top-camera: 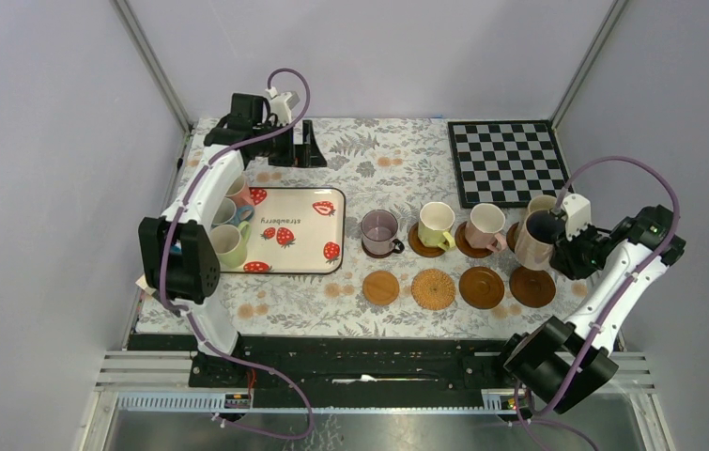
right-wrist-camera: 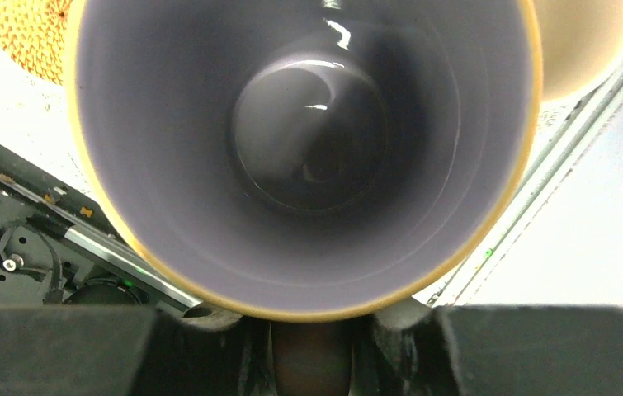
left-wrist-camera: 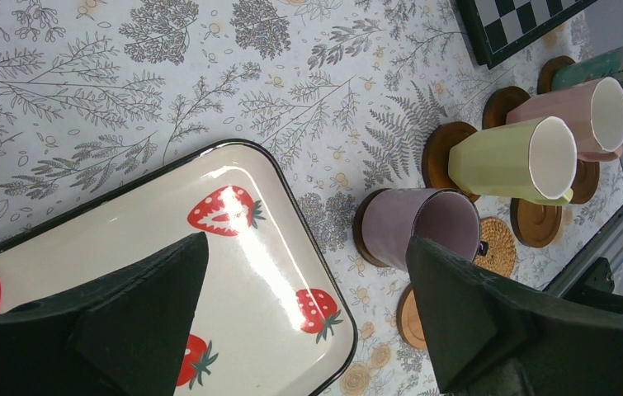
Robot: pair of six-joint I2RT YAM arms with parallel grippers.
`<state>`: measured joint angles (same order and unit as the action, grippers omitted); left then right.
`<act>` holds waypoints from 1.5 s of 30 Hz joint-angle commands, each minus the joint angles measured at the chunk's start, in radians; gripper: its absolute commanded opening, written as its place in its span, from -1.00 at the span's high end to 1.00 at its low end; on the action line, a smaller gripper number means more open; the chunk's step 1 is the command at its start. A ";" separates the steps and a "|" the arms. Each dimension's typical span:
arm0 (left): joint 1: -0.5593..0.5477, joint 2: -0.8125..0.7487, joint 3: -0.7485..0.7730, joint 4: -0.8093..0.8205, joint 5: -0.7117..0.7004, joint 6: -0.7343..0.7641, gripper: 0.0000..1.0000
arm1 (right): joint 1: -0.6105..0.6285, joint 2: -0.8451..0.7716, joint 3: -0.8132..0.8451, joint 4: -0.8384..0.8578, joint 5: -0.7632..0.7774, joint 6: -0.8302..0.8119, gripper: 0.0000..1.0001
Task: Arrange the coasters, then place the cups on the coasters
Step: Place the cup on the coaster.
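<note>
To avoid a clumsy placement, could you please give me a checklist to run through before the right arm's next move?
1. Right hand shut on the tall mug: ok.
2. Dark coaster at the near row's right end is bare: ok.
3. Mug centred above that coaster: cannot tell; the top view cannot separate height from offset.
4. Pink cup apart from the held mug: ok.
5. Left hand open and far from this corner: ok.

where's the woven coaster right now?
Top view, right of centre: the woven coaster lies bare in the near row, between a tan coaster and a dark coaster.
</note>
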<state>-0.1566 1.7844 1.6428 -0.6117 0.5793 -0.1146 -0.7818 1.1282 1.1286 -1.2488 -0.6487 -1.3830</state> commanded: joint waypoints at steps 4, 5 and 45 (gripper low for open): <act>-0.008 0.025 0.107 -0.008 -0.016 0.005 -0.98 | -0.051 -0.007 -0.055 0.028 -0.065 -0.146 1.00; -0.008 0.030 0.117 -0.015 -0.018 0.006 -0.98 | -0.056 -0.008 -0.064 0.034 -0.066 -0.151 1.00; -0.018 0.214 0.440 -0.304 -0.065 0.107 -0.98 | -0.215 0.069 -0.282 0.199 -0.122 -0.360 1.00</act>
<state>-0.1650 1.9980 2.0293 -0.9016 0.5259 -0.0326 -0.9874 1.1885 0.8211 -1.0470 -0.6746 -1.6917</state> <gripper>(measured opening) 0.988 0.302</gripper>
